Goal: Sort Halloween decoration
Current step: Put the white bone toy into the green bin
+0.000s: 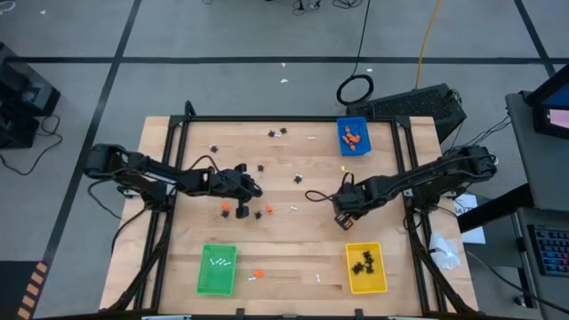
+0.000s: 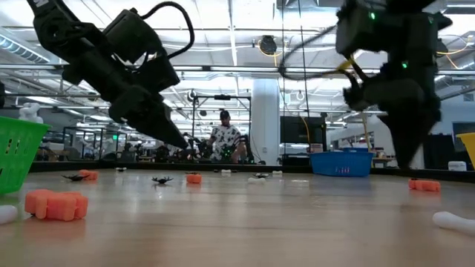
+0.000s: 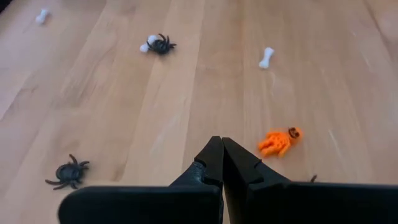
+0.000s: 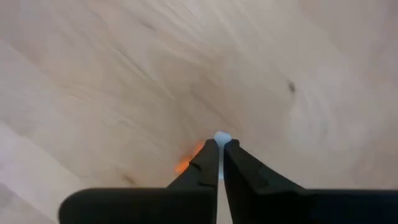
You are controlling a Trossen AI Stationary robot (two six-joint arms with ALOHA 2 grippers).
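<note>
Your right hand (image 4: pixel 219 152) has its two dark tapered fingers pressed almost together on a small white bone-like stick (image 4: pixel 221 137), whose rounded knob shows just past the fingertips; a blurred orange lump (image 4: pixel 188 158) lies beside them on the pale, grained wooden desk (image 1: pixel 293 240). From above, that hand sits between the blue tray (image 1: pixel 353 136) and the yellow tray (image 1: pixel 365 268), nearer the yellow one.

Your left hand (image 3: pixel 221 148) is closed with nothing between its fingers, hanging over the desk on the far side of the green tray (image 1: pixel 217 268). Just beside its tips lies a knobbly orange figure (image 3: pixel 278 140); a leggy black spider (image 3: pixel 67 172) lies apart on the other side, and farther off a second spider (image 3: pixel 161 44) touches a white piece, with a lone white bone (image 3: pixel 266 57) near it.

The rest of the decoration is scattered across the desk or sorted: orange lumps in the smooth blue tray, black spiders in the yellow tray, white sticks in the slatted green one.

Beyond the desk, a person (image 2: pixel 225 139) stands in the room.
</note>
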